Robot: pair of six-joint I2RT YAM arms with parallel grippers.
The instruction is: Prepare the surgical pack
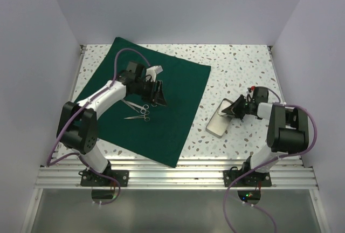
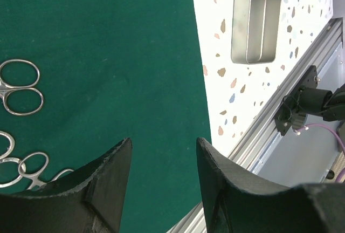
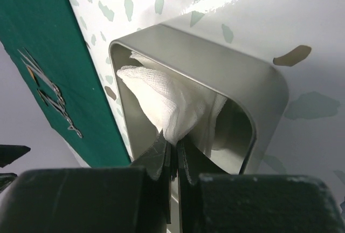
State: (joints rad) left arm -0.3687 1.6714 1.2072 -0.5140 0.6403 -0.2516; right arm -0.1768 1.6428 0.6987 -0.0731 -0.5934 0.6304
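Observation:
The dark green drape (image 1: 156, 114) lies flat on the left half of the table. Steel scissors and forceps (image 1: 139, 111) lie on it; their ring handles show in the left wrist view (image 2: 19, 87). My left gripper (image 1: 160, 99) hangs open and empty just above the drape (image 2: 108, 55), right of the instruments. The steel tray (image 1: 218, 121) sits on the bare table right of the drape, and also shows in the left wrist view (image 2: 253, 22). My right gripper (image 3: 173, 145) is shut on a white gauze square (image 3: 161, 101), which hangs into the tray (image 3: 259, 87).
The speckled tabletop (image 1: 242, 60) is bounded by white walls at the back and sides. An aluminium rail (image 1: 178, 176) runs along the near edge, also in the left wrist view (image 2: 280, 82).

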